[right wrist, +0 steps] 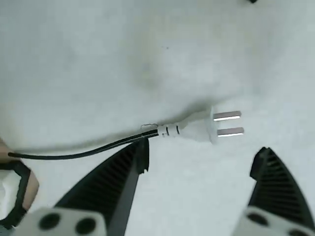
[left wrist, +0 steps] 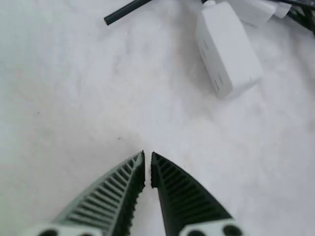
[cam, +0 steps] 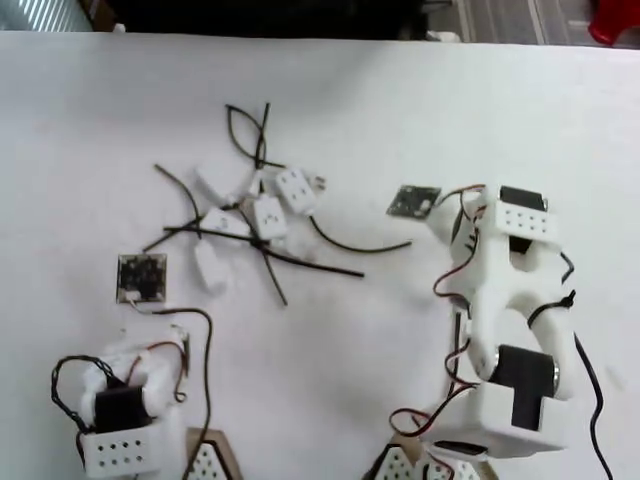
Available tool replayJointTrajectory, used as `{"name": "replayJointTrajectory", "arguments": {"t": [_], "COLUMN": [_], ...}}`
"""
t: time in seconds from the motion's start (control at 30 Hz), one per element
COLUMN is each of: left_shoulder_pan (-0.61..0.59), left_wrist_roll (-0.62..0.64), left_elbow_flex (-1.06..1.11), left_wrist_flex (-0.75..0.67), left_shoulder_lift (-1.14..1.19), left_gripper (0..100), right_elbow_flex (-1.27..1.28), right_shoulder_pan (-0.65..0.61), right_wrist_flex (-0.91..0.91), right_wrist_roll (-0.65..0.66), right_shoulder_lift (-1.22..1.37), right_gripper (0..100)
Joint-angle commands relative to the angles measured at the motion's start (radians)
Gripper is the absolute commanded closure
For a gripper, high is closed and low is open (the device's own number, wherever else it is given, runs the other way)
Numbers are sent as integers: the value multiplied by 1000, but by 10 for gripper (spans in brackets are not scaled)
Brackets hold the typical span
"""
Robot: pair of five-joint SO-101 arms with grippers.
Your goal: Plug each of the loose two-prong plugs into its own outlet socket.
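right hand point(right wrist: 202, 147) gapes open; the white plug point(right wrist: 197, 129) lies just ahead, its length across the gap; left hand point(left wrist: 147, 160), closed, sits well apart.

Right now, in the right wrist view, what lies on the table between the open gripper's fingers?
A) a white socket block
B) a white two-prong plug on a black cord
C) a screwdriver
B: a white plug with two metal prongs lies flat on the table, just ahead of the right gripper, whose fingers stand wide apart and do not grip it.
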Motion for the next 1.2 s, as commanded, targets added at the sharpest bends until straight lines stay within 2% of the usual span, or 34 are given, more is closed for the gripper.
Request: {"name": "replayJointTrajectory", "arguments": {"t": [0.0, 0.17, 0.37, 0.43, 0.6, 0.67, 0.77, 0.87, 1.03, 1.17], "left_shoulder_pan": [15, 15, 15, 15, 15, 15, 15, 15, 15, 15], "left_wrist_roll": [-9, -9, -9, -9, -9, -9, -9, -9, -9, -9], "left_elbow_flex": [-3, -3, -3, -3, -3, -3, -3, -3, -3, -3], "left_wrist_flex": [-9, -9, -9, -9, -9, -9, -9, -9, -9, -9], "left_shoulder_lift": [-4, -4, -4, -4, -4, -4, -4, -4, -4, -4], "left_gripper": [954, 954, 954, 954, 954, 954, 954, 954, 954, 954], "right_elbow_flex": [-11, -14, -14, -14, -17, -21, -57, -112, -216, -253], "right_shoulder_pan": [-4, -4, -15, -15, -54, -74, -101, -134, -199, -214], "right_wrist_flex": [-25, -102, -111, -114, -116, -111, -111, -99, -33, -36], "right_wrist_roll": [-106, -204, -241, -250, -250, -250, -264, -381, -657, -779], "right_shoulder_lift": [19, 140, 191, 191, 191, 189, 189, 189, 197, 191], "right_gripper": [665, 665, 678, 744, 990, 961, 981, 981, 980, 980]}}
